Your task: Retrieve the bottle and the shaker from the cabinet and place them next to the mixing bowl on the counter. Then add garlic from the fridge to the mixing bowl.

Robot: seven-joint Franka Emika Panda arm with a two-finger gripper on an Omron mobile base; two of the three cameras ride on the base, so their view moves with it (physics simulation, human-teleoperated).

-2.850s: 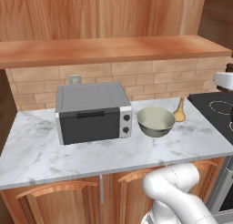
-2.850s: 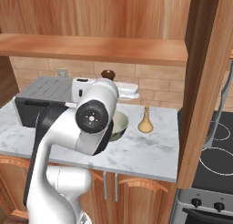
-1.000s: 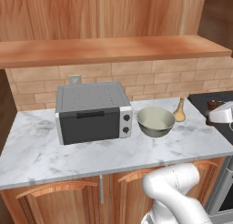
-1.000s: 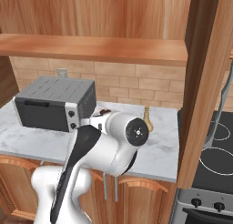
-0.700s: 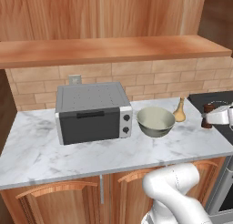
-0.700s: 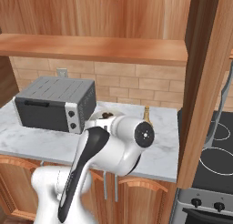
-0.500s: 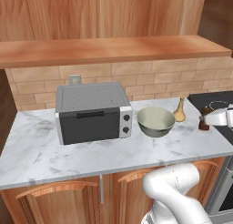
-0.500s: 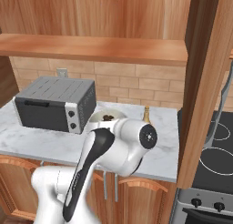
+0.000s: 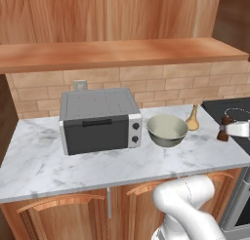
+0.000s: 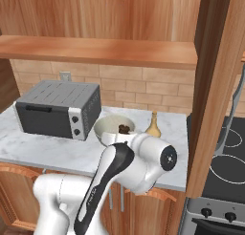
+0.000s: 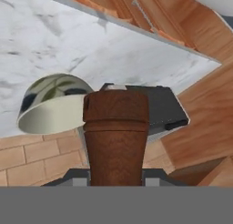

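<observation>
My gripper (image 9: 230, 130) is shut on the shaker (image 9: 223, 129), a brown wooden mill held low over the counter's right end, right of the mixing bowl (image 9: 167, 130). The tan bottle (image 9: 193, 118) stands on the counter just behind and right of the bowl. In the right base view the shaker (image 10: 125, 129) peeks out above my arm, in front of the bowl (image 10: 111, 125), with the bottle (image 10: 153, 125) to the right. In the hand view the shaker (image 11: 116, 136) stands between my fingers, with the bowl (image 11: 54, 110) beyond it. I cannot tell whether the shaker touches the counter.
A grey toaster oven (image 9: 100, 119) sits left of the bowl. The stove (image 10: 228, 155) borders the counter on the right, behind a tall wooden panel (image 10: 215, 86). A wooden shelf (image 9: 117, 53) hangs above the marble counter (image 9: 44, 166).
My gripper, still holding the shaker, has come a little left and lower, toward the counter right of the bowl. Bowl, bottle and oven have stayed put.
</observation>
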